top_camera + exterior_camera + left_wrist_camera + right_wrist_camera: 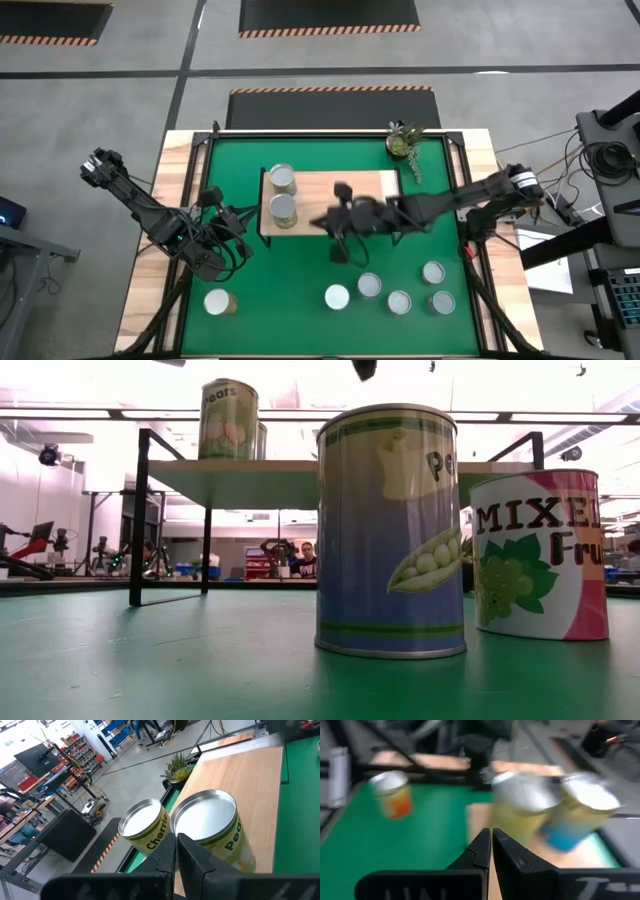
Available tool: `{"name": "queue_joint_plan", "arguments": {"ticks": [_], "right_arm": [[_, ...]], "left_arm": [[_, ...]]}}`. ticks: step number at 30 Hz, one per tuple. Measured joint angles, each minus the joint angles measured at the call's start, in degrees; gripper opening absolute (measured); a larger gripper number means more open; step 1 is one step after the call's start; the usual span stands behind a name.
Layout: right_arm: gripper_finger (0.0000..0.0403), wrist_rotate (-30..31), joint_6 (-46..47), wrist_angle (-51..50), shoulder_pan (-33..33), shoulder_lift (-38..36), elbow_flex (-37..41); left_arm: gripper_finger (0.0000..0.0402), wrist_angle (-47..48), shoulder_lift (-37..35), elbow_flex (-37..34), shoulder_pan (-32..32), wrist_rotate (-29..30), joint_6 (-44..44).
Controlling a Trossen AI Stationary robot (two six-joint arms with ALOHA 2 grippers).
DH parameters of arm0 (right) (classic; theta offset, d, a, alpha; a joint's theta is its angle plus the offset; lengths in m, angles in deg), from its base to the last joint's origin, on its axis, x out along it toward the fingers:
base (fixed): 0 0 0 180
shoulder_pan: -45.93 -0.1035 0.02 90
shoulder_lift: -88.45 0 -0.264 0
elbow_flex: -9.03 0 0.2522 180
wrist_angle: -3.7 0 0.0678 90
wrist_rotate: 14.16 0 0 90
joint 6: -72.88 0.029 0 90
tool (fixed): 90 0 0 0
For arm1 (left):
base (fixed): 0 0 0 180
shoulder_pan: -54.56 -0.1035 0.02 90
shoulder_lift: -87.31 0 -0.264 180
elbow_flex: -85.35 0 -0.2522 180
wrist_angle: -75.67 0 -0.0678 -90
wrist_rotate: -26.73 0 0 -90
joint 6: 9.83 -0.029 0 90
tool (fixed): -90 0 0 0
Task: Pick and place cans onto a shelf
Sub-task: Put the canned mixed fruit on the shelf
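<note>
Six cans stand upright on the green mat point(300, 270) at the near side, long axes vertical, silver tops up: one alone near-left point(217, 301), five in a loose cluster near-right point(337, 296), point(369, 285), point(399, 301), point(433, 272), point(442, 301). In the low view a peas can point(390, 530) stands large near the middle, with a mixed-fruit can point(540, 555) just beside it.

Mid-table, the shelf point(350, 185) lies long axis left-right. Two cans stand upright at its left end, one behind the other point(284, 209), point(283, 178), near each other; touching or not, can't tell.

Left gripper point(232, 238) sits over the mat just left of the shelf; fingers point(192, 855) closed together, nothing held, pointing at the two shelf cans point(212, 827), point(145, 825).

Right gripper point(338, 228) reaches over the shelf's front edge at its middle; fingers point(507, 850) pressed together, empty. The right wrist view is motion-blurred, labels unreadable.

A potted plant point(403, 140) sits at the far right corner.
</note>
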Motion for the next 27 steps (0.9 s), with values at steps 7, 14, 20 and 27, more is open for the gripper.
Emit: {"name": "queue_joint_plan", "arguments": {"ticks": [7,14,20,27], "right_arm": [[0.0009,0.0,6.3,-9.5,-10.7,0.9,0.0],[0.0009,0.5,16.7,-19.2,-18.6,1.3,0.0],[0.0009,1.2,28.8,-32.8,-22.8,1.4,0.0],[0.0038,1.5,33.1,-36.5,-25.4,2.0,0.1]], "left_arm": [[0.0,-0.6,0.0,0.0,0.0,0.0,0.1],[0.0,-4.1,0.0,0.0,0.0,-2.5,0.2],[0.0,-9.7,0.0,0.0,0.0,-6.4,0.2],[0.0,-14.0,0.0,0.0,0.0,-6.5,0.2]]}}
